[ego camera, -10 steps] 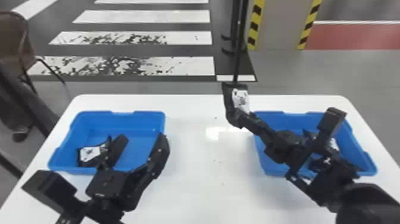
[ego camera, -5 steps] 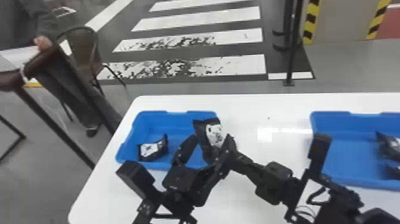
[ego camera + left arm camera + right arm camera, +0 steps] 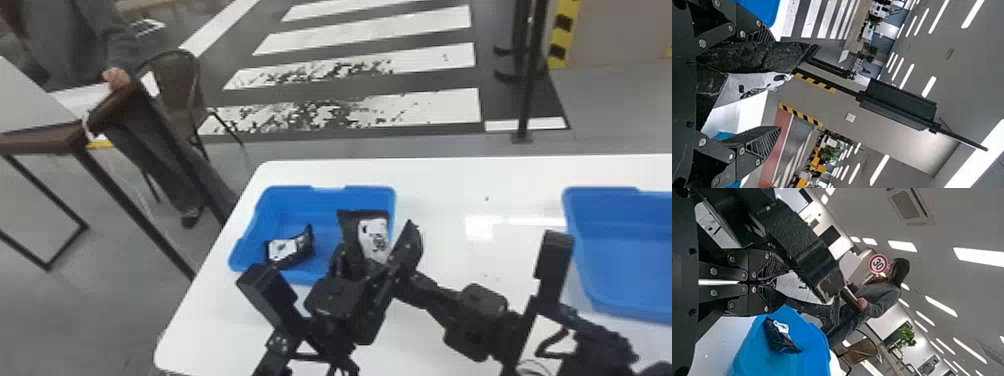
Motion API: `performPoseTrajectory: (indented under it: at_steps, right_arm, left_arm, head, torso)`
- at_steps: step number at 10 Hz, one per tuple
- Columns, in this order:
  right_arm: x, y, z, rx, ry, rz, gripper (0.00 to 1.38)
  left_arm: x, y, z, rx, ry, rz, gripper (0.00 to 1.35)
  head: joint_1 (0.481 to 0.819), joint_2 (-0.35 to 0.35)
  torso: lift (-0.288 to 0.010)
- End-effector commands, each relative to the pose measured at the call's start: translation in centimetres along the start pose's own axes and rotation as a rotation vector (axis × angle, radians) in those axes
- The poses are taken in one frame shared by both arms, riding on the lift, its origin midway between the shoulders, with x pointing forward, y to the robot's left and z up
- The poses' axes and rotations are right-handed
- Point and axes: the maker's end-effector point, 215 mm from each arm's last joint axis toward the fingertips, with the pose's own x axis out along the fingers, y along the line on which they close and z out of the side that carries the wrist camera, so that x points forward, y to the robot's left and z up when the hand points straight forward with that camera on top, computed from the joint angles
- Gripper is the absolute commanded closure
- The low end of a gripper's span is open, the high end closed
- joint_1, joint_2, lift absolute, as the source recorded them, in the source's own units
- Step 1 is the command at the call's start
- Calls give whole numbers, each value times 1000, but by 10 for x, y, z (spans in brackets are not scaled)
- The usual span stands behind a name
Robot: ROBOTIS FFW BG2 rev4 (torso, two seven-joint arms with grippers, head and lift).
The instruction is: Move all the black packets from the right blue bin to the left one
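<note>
In the head view my right gripper (image 3: 417,287), fingertips hidden, reaches leftward to a black packet with a white label (image 3: 374,240), which stands up before the left blue bin's (image 3: 352,191) right part. My left gripper (image 3: 375,252) has its fingers spread around that packet. The right wrist view has the right gripper (image 3: 775,282) shut on the packet's end (image 3: 793,286). In the left wrist view the packet (image 3: 756,56) lies along one finger of the open left gripper (image 3: 773,84). Another black packet (image 3: 285,250) rests inside the left bin.
The right blue bin (image 3: 625,240) stands at the right of the white table (image 3: 480,175). Both arms cross close together at the front of the left bin. Beyond the table's left edge are a chair (image 3: 172,95) and another table (image 3: 40,142).
The head view has turned left. My right arm has carried its packet leftward from the table's middle to the left bin, in between the left gripper's fingers.
</note>
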Motion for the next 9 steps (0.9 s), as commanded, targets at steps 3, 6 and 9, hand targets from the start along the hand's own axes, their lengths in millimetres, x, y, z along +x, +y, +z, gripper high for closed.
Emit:
performPoseTrajectory:
  at_steps: [3,6,9]
  right_arm:
    - [-1,0,-1,5,-4,1,1139]
    - [-6,-9,3,56,-60,-15,607]
    - [-7,-12,1,76,-70,-21,98]
  left_arm:
    - [-3,2,-3,50,56,14,1211]
    - [-4,6,9,49,16,29,1211]
    - [-5,28,30,68,-53,91,1211]
  head:
    - [695,347]
    - [695,344]
    - [695,350]
  torso:
    - [-140]
    - [-140]
    - [-140]
